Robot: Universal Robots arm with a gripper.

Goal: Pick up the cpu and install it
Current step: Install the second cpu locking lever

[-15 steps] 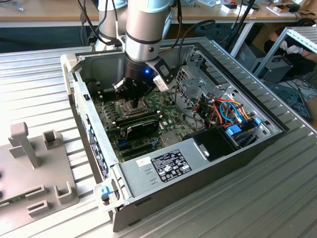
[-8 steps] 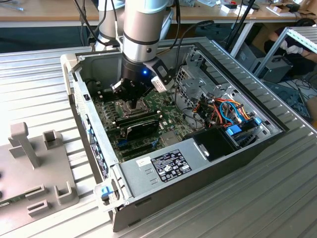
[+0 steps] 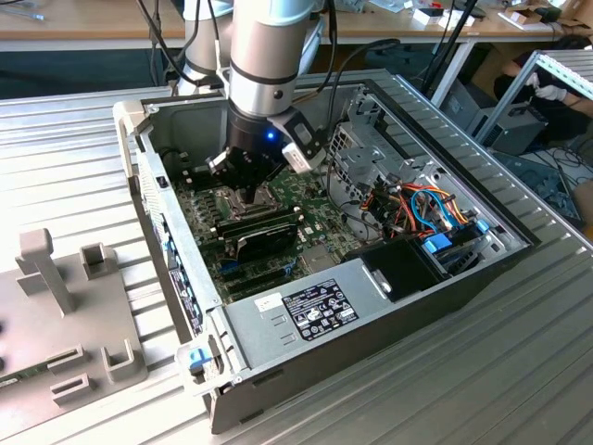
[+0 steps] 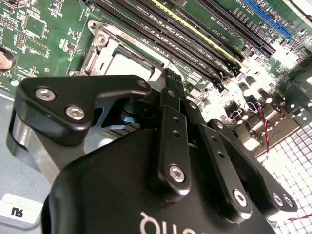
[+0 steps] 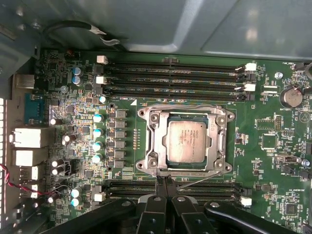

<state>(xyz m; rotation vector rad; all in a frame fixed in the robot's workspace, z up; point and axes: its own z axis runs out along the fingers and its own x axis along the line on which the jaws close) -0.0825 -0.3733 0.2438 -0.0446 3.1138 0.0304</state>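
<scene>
cpu [image 5: 186, 142]: I see it lying flat in the socket [image 5: 153, 141] on the board, silver top up, in the first wrist view. Nothing is touching it.
socket: I read the metal frame as a square surround on all four sides of the cpu, with a screw at each corner. In the second wrist view I get one corner of it [image 4: 105, 46] past the gripper body.
gripper [image 5: 164, 181]: I have it low inside the case, just over the board. In the first wrist view the two black fingers [image 5: 159, 187] stand together with no gap I can see, tips at the socket's edge, so I call the jaws closed on nothing. In the exterior view the gripper [image 3: 248, 190] hangs over the board's upper part, with a blue light lit on the wrist.
slots [image 5: 175, 77]: I see long dark memory slots in rows on the far side of the socket from the fingers, and more next to the fingers.
board [image 5: 83, 161]: green, with a column of blue-topped capacitors beside the socket.
case [image 3: 389, 315]: I see it open on the ribbed metal table [image 3: 519, 371], with a bundle of coloured cables toward the exterior view's right.
fixture [image 3: 65, 315]: a grey block with posts sits on the table at the exterior view's left, well apart from the case.
</scene>
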